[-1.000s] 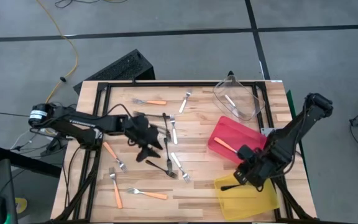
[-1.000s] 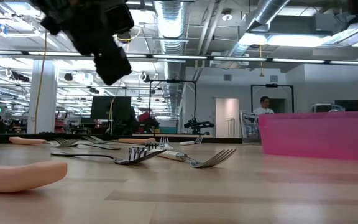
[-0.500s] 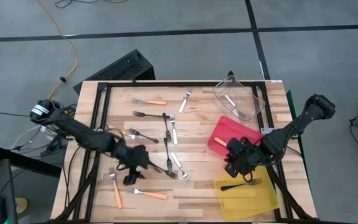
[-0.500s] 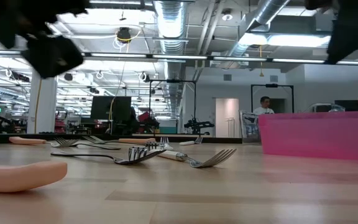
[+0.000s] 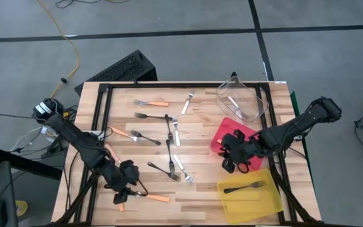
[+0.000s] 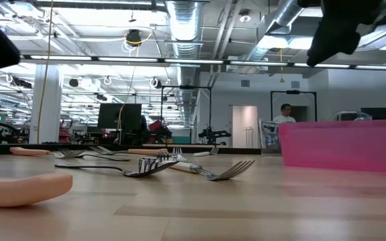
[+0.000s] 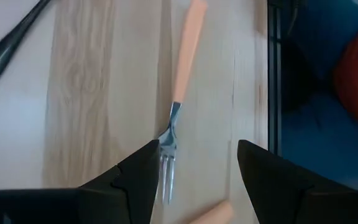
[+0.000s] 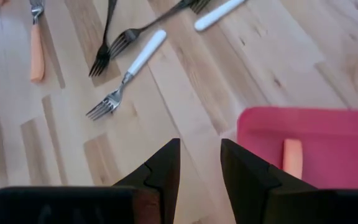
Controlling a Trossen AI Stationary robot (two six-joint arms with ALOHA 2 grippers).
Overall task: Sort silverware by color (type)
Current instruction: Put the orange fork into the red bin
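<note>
Left claw [image 5: 122, 189]: yours sits low over the table's near-left part, jaws spread and empty.
Orange fork [image 7: 180, 93]: in the left wrist view its tines lie between your open fingers [image 7: 138, 180], handle running away from the claw, flat on the wood.
Second orange fork [image 5: 149, 196]: under that claw, handle end toward the near edge.
Black fork [image 5: 162, 170]: further right of the left claw, lying with white forks [image 5: 180, 165] near the table's middle.
More forks [image 5: 151, 102]: spread along the far side, well apart from both claws.
Left arm: stretched from the far-left corner diagonally toward the near edge.
Right claw [image 5: 237, 159]: hovers at the near-left corner of the red bin [image 5: 222, 135], jaws partly parted, nothing between them.
Red bin contents: an orange handle [image 8: 293, 157] lies inside, just ahead of your right claw.
Yellow bin [image 5: 270, 200]: near side of the right claw, holding a black fork [image 5: 244, 186].
Clear bin [image 5: 254, 101]: beyond the red one, a pale fork inside.
Right arm: reaches in from the right edge, bent low.
</note>
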